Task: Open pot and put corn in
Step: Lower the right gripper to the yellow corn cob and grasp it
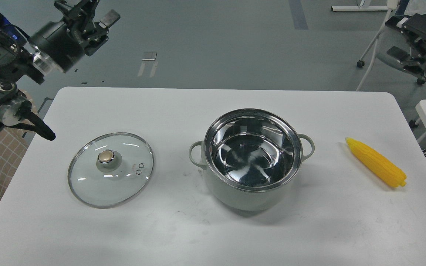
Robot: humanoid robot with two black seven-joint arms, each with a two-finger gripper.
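Starting at my left: the left end effector (94, 14) hangs up high off the far-left corner of the counter (213, 229), well apart from everything on it. Its fingers look spread with nothing between them, though it's dark up there so I wouldn't swear to how wide. My guess is it's parked out of the way so it doesn't block the view of the work area.

Next over, the lid (111, 169) lies flat on the counter, knob (106, 156) up, well left of the pot. Knob-up makes sense since it's easy to grab again, and that spot keeps it clear of the route to the pot. So the "open" half of the job looks done to me.

The pot (252, 159) sits roughly mid-counter, upright, mouth wide open, loop handles out to each side. Inside it's just shiny steel with reflections, no corn and nothing else in there as far as I can see.

Then the corn (376, 162) lies on its side near the right edge, well apart from the pot, pointed tip toward the back. Nothing touches it.

Far right, the right end effector (401, 35) is up off the counter's back-right corner, dark against chair clutter. Its fingers are spread apart. It's the nearer arm for the corn, so I'd use that one.
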